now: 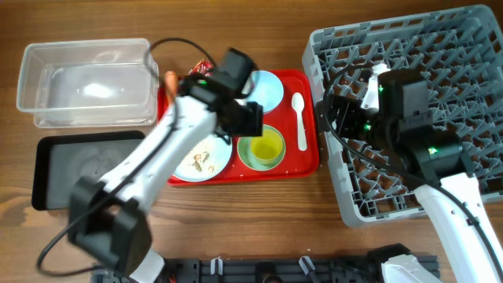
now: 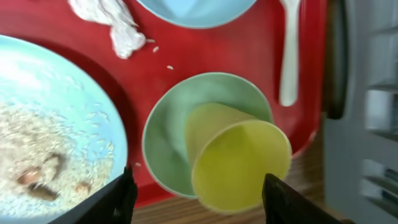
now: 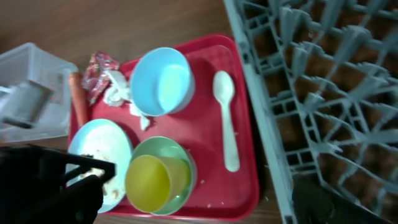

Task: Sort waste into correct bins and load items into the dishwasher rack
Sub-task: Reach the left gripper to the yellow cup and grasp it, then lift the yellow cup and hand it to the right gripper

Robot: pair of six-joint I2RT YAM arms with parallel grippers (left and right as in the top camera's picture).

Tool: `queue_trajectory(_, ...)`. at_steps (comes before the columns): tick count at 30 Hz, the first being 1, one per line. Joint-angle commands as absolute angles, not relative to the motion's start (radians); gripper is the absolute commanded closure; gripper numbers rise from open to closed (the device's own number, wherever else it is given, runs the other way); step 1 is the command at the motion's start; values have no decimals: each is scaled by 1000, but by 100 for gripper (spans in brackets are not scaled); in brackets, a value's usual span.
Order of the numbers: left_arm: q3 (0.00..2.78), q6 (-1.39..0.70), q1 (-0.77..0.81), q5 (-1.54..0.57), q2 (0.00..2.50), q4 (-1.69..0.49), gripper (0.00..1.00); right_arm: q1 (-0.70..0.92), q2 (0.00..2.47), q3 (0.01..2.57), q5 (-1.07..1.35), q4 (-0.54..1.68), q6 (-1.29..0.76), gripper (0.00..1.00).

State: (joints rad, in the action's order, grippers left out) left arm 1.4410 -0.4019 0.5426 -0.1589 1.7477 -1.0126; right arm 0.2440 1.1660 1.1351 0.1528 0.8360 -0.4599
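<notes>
Two grippers, both spread wide. We log the right gripper [image 1: 338,114] over the left part of the dishwasher rack [image 1: 471,63]. The red tray [image 1: 306,161] carries the dishes. The left gripper [image 2: 202,199] hangs above the pale green bowl [image 2: 165,134]; we judge a cup pick is in hand. The yellow cup [image 2: 239,165] stands nearly upright inside that bowl, mouth up. Next move: descend, straddle the cup wall, close.
</notes>
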Motion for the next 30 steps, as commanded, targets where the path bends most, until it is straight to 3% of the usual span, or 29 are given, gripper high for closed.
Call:
queue_trajectory(1,1451,-404,585,-86,1837,-984,43,241,1165,1158,101,861,-477,0)
queue_trajectory(10,1452,-404,596,-73,1910,-957,96,241,1168,1158,101,880,-474,0)
queue_trajectory(18,1520,-412,541,-101,1840,-1085,96,241,1168,1158,101,876,-474,0)
queue_trajectory(21,1530,-410,449,-201,1737,-1115,96,241,1168,1158,107,876,-471,0)
queue_trajectory(24,1530,-348,321,-432,1656,-1092,96,241,1168,1158,166,859,-443,0)
queue_trajectory(30,1526,-264,70,-1065,1623,-1091,96,241,1170,1157,665,648,-180,5)
